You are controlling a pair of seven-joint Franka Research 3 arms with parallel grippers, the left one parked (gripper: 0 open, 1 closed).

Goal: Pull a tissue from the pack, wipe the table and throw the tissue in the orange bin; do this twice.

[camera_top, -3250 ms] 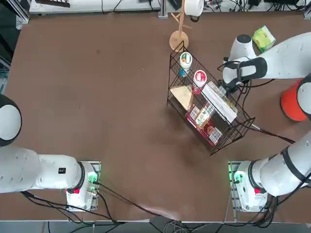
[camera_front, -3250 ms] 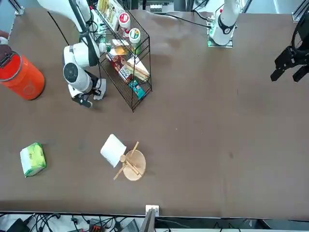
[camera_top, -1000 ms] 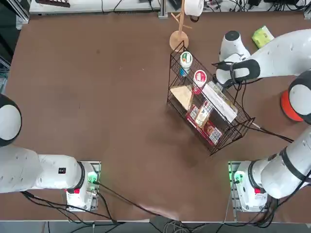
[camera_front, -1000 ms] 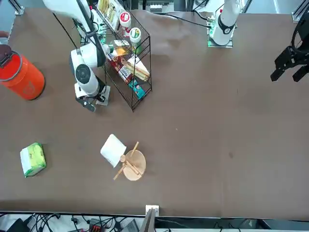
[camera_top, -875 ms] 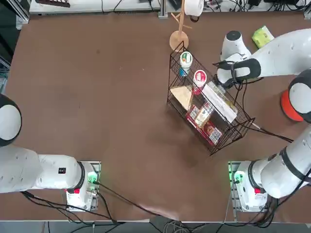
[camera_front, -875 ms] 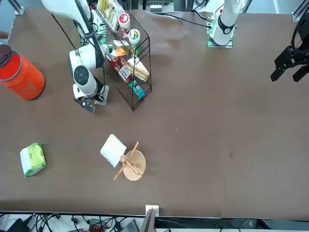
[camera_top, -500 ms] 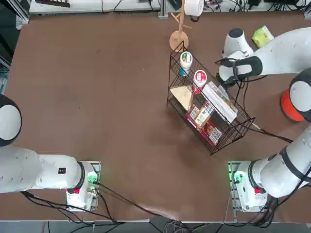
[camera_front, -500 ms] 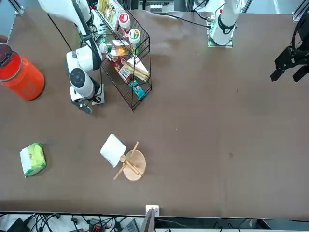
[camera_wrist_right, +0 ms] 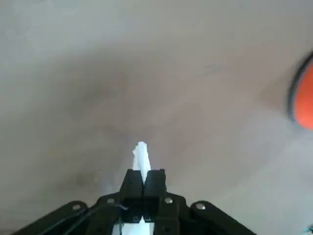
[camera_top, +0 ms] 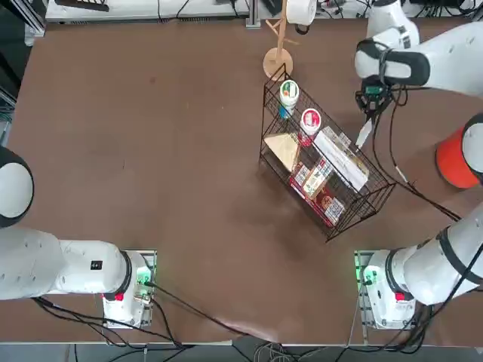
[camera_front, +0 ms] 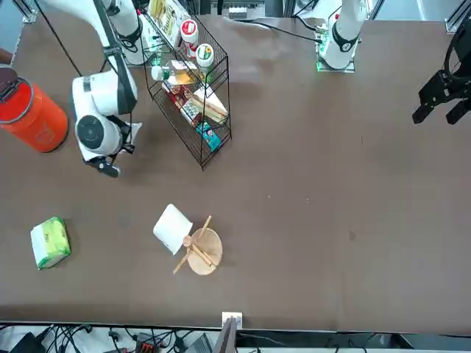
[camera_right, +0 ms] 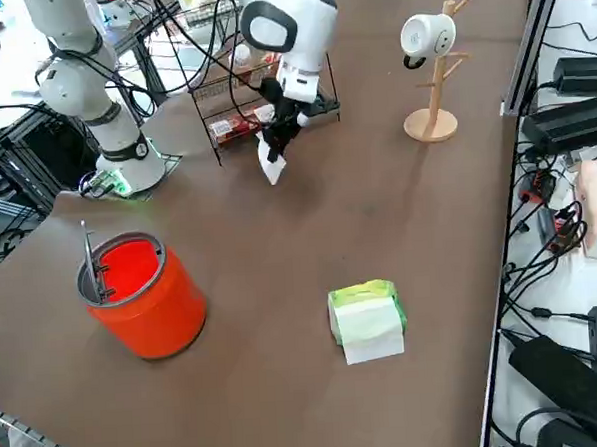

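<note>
White tissue (camera_wrist_right: 141, 155) sticks out between the 2 black fingers (camera_wrist_right: 132, 185) of my right gripper (camera_wrist_right: 144, 182), which are pressed together on it with no gap that I can see in the wrist view. From the right side camera the right gripper (camera_right: 274, 135) points down, and the tissue (camera_right: 271, 166) hangs from it as a narrow strip; I cannot tell whether its lower end touches the table (camera_right: 399, 238).

Going left to right in the top view, I see the brown table (camera_top: 151, 136) bare on its left half, then the wooden mug stand (camera_top: 278, 53) with a white mug (camera_top: 300, 10) at the far edge, then the black wire basket (camera_top: 324, 162) full of packets and 2 round-lidded tubs. Just right of the basket's far end is the gripper (camera_top: 372, 99), with the tissue (camera_top: 364, 134) trailing below it beside the basket's rim. Further right, at the picture's edge, is the orange bin (camera_top: 455, 158), partly hidden by the arm. The pack does not show in this view.

In the front view the order flips: the orange bin (camera_front: 31, 114) sits at the far left, the gripper (camera_front: 110, 165) hangs between the bin and the wire basket (camera_front: 188, 88), and the green pack (camera_front: 50, 242) lies well apart from both, near the table's edge on the camera's side. From the right side view the pack (camera_right: 367, 321) lies flat with its white side towards the camera, and the bin (camera_right: 140, 292) stands upright and open, a thin handle resting against its rim.
</note>
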